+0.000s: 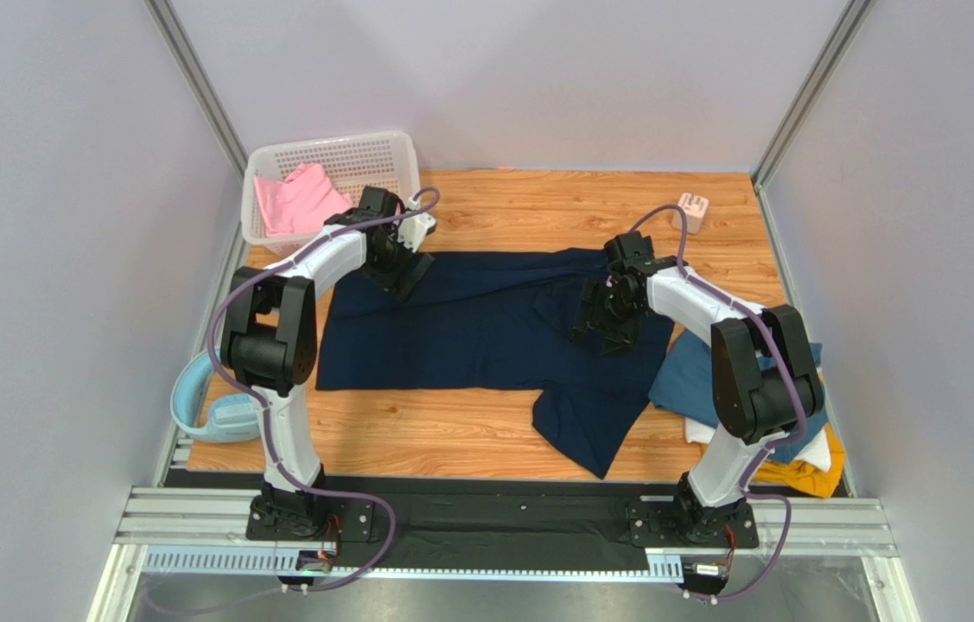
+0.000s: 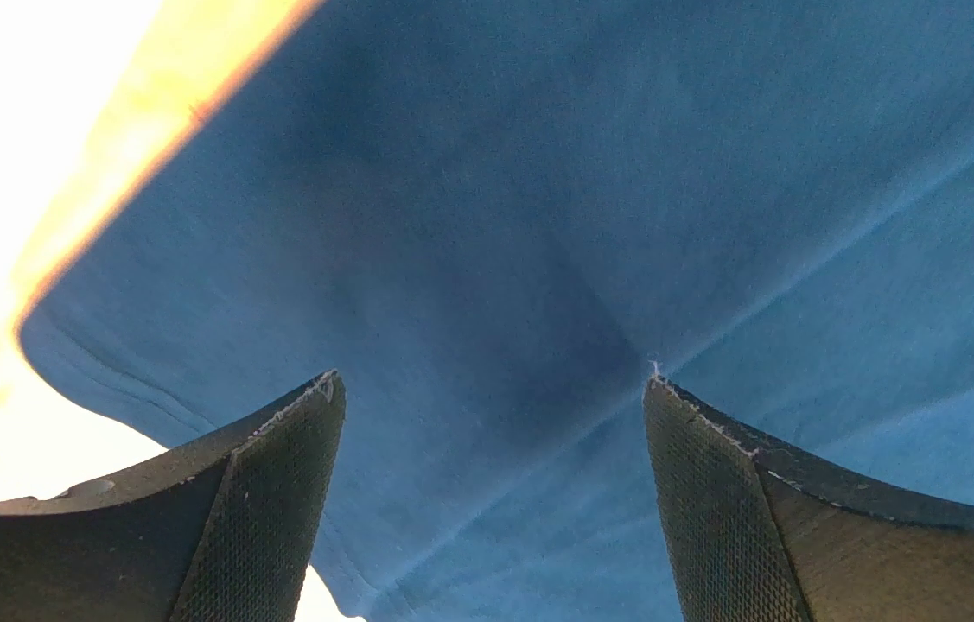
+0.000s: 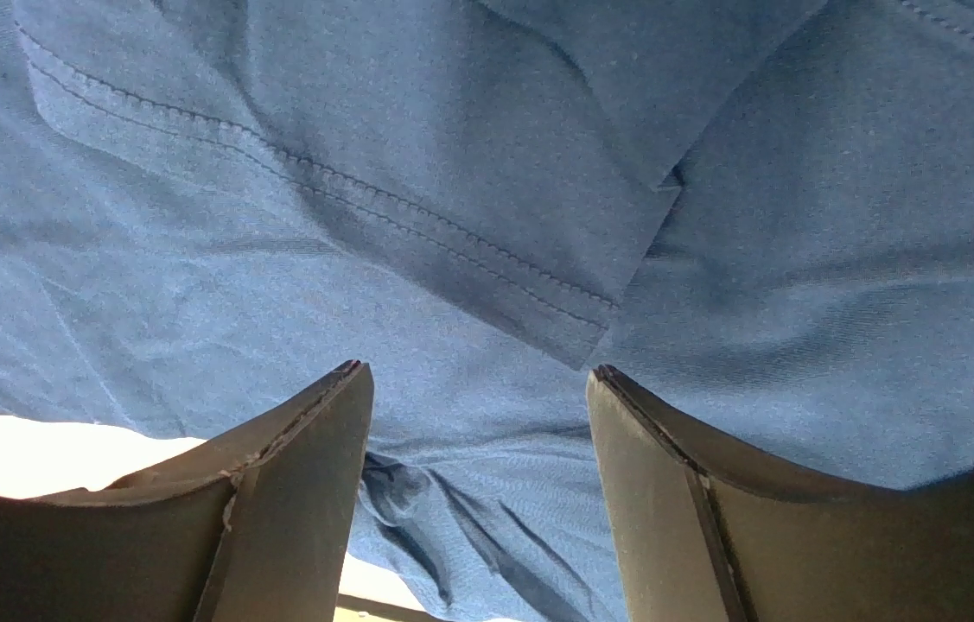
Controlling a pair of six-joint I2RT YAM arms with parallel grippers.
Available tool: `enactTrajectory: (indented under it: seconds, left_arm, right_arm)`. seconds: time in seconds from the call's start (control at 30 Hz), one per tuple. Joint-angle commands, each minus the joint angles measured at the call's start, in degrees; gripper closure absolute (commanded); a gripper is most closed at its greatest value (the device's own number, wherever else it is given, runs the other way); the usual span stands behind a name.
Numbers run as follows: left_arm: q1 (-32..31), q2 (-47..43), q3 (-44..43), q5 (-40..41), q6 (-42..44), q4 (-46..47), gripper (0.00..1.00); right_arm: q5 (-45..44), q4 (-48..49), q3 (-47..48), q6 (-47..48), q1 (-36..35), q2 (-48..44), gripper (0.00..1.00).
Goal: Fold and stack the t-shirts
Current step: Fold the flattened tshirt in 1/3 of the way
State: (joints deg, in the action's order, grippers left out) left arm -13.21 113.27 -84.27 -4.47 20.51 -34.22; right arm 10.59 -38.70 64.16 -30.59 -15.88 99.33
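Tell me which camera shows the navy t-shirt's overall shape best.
Top external: the navy t-shirt lies spread out, nearly its whole outline visible. Left wrist shows only smooth cloth and one edge; right wrist only a stitched hem up close.

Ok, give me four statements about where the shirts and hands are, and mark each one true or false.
1. The navy t-shirt lies spread out on the table. True.
2. The pink t-shirt lies on the table beside the navy one. False: it sits in the white basket at the far left.
3. The left hand and right hand are both over the navy t-shirt, jaws apart. True.
4. The mustard t-shirt is in the basket. False: it lies at the table's near right corner.
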Motion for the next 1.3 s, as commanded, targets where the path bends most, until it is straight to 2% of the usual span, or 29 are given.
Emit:
enactTrajectory:
  seconds: [0.0, 0.17, 0.3, 0.43, 0.63, 0.73, 0.97, 1.27]
  left_arm:
    - [0.99, -3.23, 2.09, -0.27, 0.76, 3.01, 0.1]
    - [1.35, -1.39, 2.18, -0.1, 0.32, 3.02, 0.11]
    - [1.35, -3.84, 5.07, -0.72, 0.14, 3.71, 0.11]
    - [1.35, -7.88, 7.1, -0.89, 0.4, 4.16, 0.11]
    - [1.44, -7.81, 7.89, -0.28, 0.41, 4.07, 0.11]
    - [1.7, -8.06, 9.12, -0.1, 0.41, 4.16, 0.11]
    - [3.8, -13.51, 18.33, -0.98, 1.64, 5.74, 0.12]
    - [6.97, -16.77, 25.73, -2.65, 1.99, 7.06, 0.13]
  right_arm:
    - [-1.71, 1.34, -0.26, 0.18, 0.32, -0.19, 0.33]
    - [-1.28, 1.34, -1.05, -0.17, 0.24, -0.19, 0.33]
    - [3.9, 3.27, -5.53, -1.75, -1.08, -2.56, 0.34]
    - [5.76, 2.49, -8.44, -2.02, -6.61, -3.79, 0.35]
    - [4.79, 2.22, -8.97, -3.16, -13.3, -2.21, 0.35]
    - [4.18, 1.26, -9.4, -2.9, -13.57, -2.03, 0.36]
    - [-1.01, -2.61, -12.04, -1.23, -12.34, -6.51, 0.35]
    - [-2.41, -5.16, -14.15, -1.49, -11.1, -10.56, 0.35]
